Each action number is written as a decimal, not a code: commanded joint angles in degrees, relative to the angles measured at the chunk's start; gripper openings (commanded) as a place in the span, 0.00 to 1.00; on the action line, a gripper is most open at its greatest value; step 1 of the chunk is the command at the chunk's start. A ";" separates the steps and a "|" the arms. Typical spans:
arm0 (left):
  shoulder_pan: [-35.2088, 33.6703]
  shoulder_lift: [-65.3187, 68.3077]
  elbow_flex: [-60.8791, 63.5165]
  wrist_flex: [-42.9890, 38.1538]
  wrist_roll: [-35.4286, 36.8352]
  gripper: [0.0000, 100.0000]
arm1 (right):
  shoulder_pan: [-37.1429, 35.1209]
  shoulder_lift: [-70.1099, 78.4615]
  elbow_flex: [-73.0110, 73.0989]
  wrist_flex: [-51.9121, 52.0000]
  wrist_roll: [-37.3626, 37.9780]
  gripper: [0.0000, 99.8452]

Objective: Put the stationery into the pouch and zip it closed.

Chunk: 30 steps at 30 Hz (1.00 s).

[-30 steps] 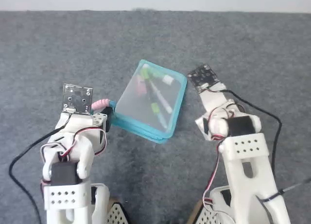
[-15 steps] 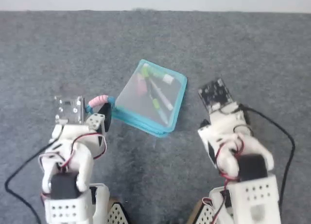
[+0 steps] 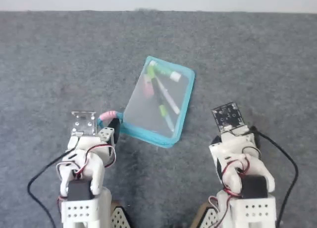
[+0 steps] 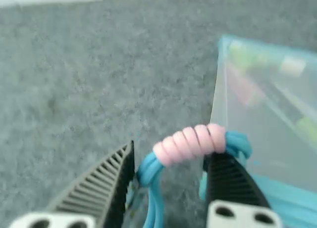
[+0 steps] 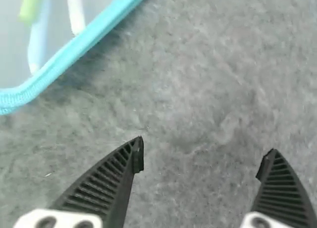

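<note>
Right gripper (image 5: 205, 145): ribbed black jaws wide apart over grey nubby carpet (image 5: 213, 65), just beside the pouch's (image 3: 158, 102) near corner.
Left gripper (image 4: 173, 151): jaws parted, with a pink ridged zip pull (image 4: 190, 141) on teal cord between them at the pouch's corner.
Pouch: flat rectangle, frosted-clear, teal-edged.
Stationery (image 3: 166, 98): slim pens and markers inside the pouch.

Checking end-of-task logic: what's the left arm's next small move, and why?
Probably back the left gripper off the pink pull tab without closing: its jaws stand open around the tab, the pens lie inside the pouch, and the right gripper hangs open over carpet, clear of the pouch. Whether the zip is shut I cannot tell.
</note>
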 commanded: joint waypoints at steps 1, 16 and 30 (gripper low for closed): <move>-1.14 -1.32 -0.40 -2.02 1.23 0.22 | 3.47 -6.29 5.27 -3.38 -0.88 0.30; -1.23 -1.23 -0.40 21.36 1.32 0.22 | 4.97 -16.48 19.52 -4.09 -0.44 0.05; -1.23 -1.32 -0.40 21.45 1.32 0.22 | 4.97 -16.48 19.43 -3.74 -0.44 0.05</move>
